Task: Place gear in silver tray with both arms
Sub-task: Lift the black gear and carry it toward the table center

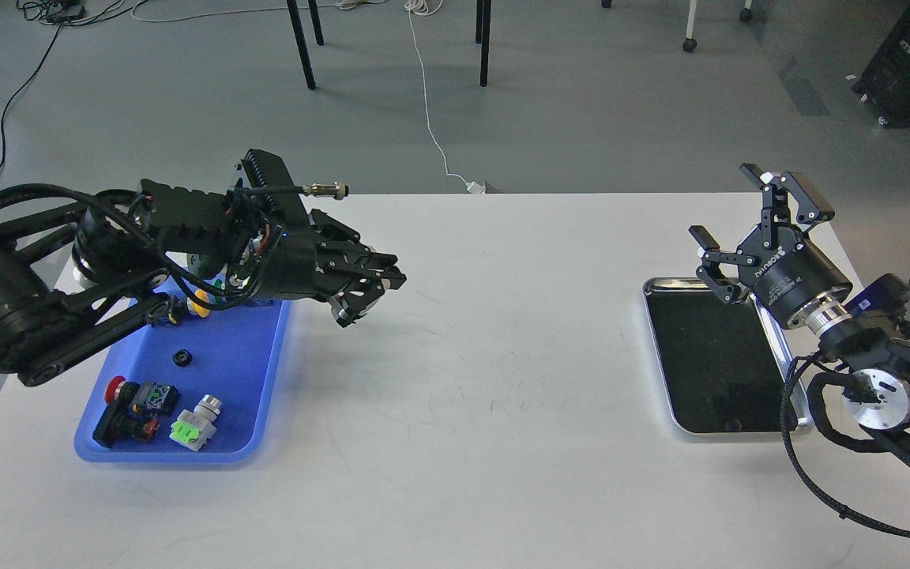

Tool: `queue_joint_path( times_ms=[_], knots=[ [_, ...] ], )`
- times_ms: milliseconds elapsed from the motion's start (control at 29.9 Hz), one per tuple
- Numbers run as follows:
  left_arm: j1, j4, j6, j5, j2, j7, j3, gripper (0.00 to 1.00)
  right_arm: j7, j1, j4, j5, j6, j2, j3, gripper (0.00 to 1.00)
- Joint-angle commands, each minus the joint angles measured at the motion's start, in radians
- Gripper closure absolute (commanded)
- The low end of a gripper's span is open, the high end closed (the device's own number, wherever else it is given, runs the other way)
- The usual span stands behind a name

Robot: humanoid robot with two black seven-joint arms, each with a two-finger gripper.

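My left claw (pixel 368 296) looks pinched together, on what I cannot tell, my right claw (pixel 751 225) gapes above the silver tray (pixel 771 336), and a small black gear (pixel 182 358) in the blue tray could slip at handover.

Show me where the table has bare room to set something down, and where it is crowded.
The widest bare patch is the white table between the blue tray and the silver tray, plus the strip along its near edge. The silver tray's dark bottom looks almost bare. It is crowded in the blue tray, which holds several small parts, with the left gripper at its far right corner.
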Motion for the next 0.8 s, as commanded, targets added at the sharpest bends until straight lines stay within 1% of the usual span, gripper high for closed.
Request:
queue_joint_path(
  times_ms=[0, 134, 234, 334, 535, 769],
  knots=[
    [-0.014, 0.047, -0.023, 0.000, -0.121, 0.000, 0.002, 0.83, 0.000, 0.004, 0.000, 0.000, 0.000, -0.001, 0.005, 0.01],
    [-0.016, 0.103, -0.039, 0.000, -0.230, 0.000, 0.031, 0.82, 0.000, 0.021, 0.000, 0.000, -0.002, -0.001, 0.003, 0.01],
    [-0.022, 0.136, -0.039, 0.000, -0.278, 0.000, 0.073, 0.82, 0.000, 0.064, 0.000, 0.003, -0.002, -0.016, -0.004, 0.01],
    [-0.020, 0.176, -0.039, 0.000, -0.321, 0.000, 0.084, 0.82, 0.000, 0.114, -0.003, 0.006, -0.002, -0.041, -0.012, 0.01],
    [-0.031, 0.310, -0.039, 0.000, -0.439, 0.000, 0.093, 0.82, 0.000, 0.278, 0.000, 0.012, -0.002, -0.076, -0.142, 0.01],
    [-0.036, 0.419, -0.039, 0.000, -0.547, 0.000, 0.097, 0.82, 0.000, 0.421, -0.006, 0.012, -0.003, -0.079, -0.247, 0.01]
  ],
)
